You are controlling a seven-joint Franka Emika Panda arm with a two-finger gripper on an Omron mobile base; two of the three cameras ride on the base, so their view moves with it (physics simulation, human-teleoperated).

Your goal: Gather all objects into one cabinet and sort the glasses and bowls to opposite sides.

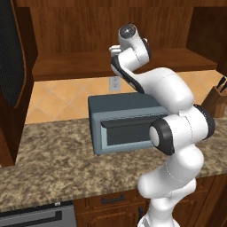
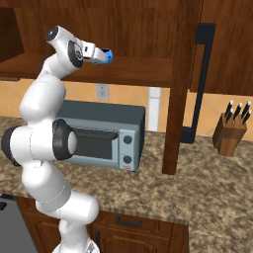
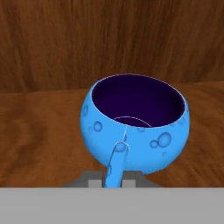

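Observation:
A small squat blue round vessel [image 3: 135,127] with a dark inside and a thin handle [image 3: 116,164] is held above the wooden shelf [image 3: 39,131] of the cabinet [image 2: 133,69]. The handle points toward the hand and runs down between the grey finger bases. My gripper [image 2: 99,54] reaches into the cabinet at shelf height and is shut on that handle, with the blue vessel [image 2: 106,56] at its tip. The cabinet's door [image 2: 222,44] hangs open to the right with a long black bar handle [image 2: 201,84]. In the left base view the arm covers the hand.
A grey toaster oven [image 2: 104,133] sits on the granite counter [image 2: 207,188] under the shelf. A knife block [image 2: 230,134] stands at the right. The cabinet's open door hangs edge-on in front of the counter right of the oven.

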